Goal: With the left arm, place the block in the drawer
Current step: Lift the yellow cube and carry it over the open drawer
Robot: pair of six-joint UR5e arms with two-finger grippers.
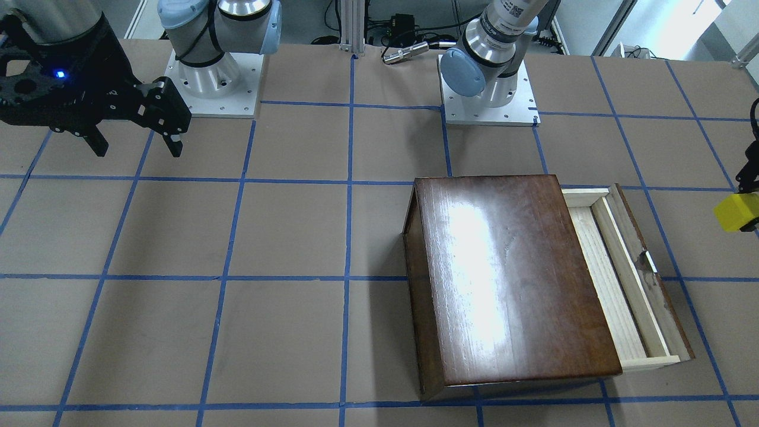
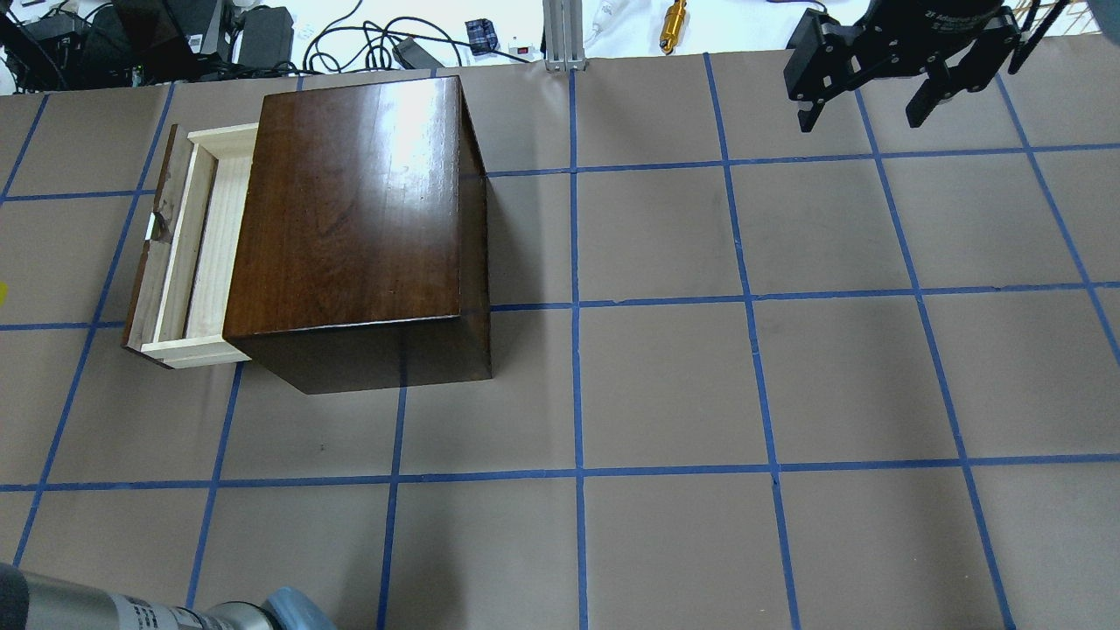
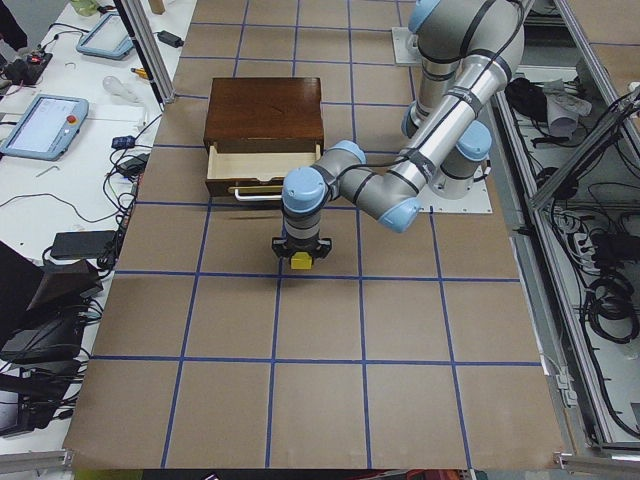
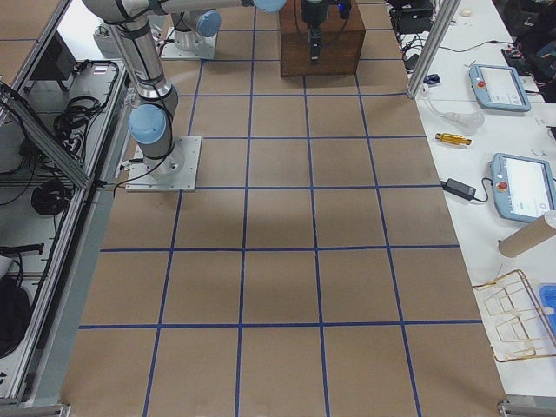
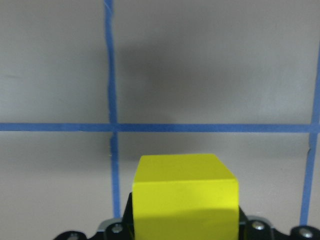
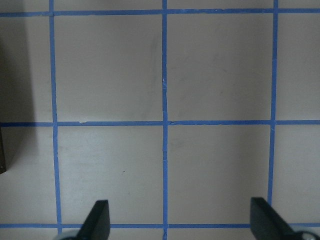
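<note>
Pinching the yellow block (image 1: 737,211), the left gripper (image 3: 300,263) hangs near the pulled-out drawer (image 1: 606,279); the right gripper (image 2: 862,114) hovers well apart, jaws spread wide.

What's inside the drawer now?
The drawer shows only bare pale wood where pulled out. The rest sits under the box, hidden. The block is in the left gripper, outside.

Overhead: box (image 2: 350,219) on bench (image 2: 665,385) at approx 10 o'clock, drawer (image 2: 206,254) out at box's 9 o'clock. Further toward 9, apart from drawer, block (image 1: 737,212) between left fingers (image 1: 749,173); right fingers (image 2: 920,103) at 1 o'clock.
</note>
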